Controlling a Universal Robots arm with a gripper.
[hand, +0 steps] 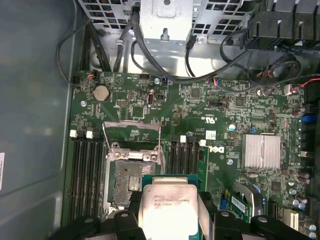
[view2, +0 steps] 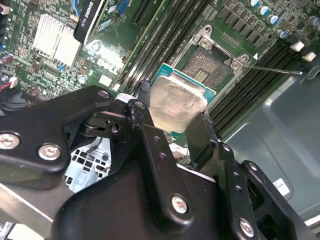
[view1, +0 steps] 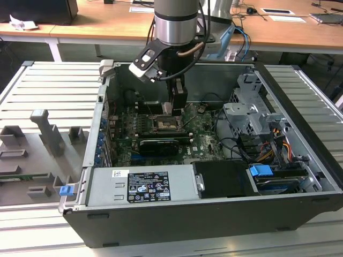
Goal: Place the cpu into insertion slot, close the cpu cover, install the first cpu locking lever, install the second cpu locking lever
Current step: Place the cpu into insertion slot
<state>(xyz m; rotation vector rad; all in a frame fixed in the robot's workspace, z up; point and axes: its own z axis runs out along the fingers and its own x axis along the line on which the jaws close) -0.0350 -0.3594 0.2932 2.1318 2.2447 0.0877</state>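
The cpu is a flat square chip with a pale silver face, and my gripper is shut on it, one black finger on each side. It hangs tilted just above the insertion slot, partly overlapping its near edge. In the first wrist view the cpu covers one corner of the dark open insertion slot. The cpu cover stands swung open at the slot's far side. In the exterior view my gripper is inside the computer case, right over the insertion slot.
Long black memory strips flank the slot on both sides. A thin wire lever sticks out sideways from the socket. A finned silver heatsink, cables and a drive cage stand nearby. The case walls enclose the board.
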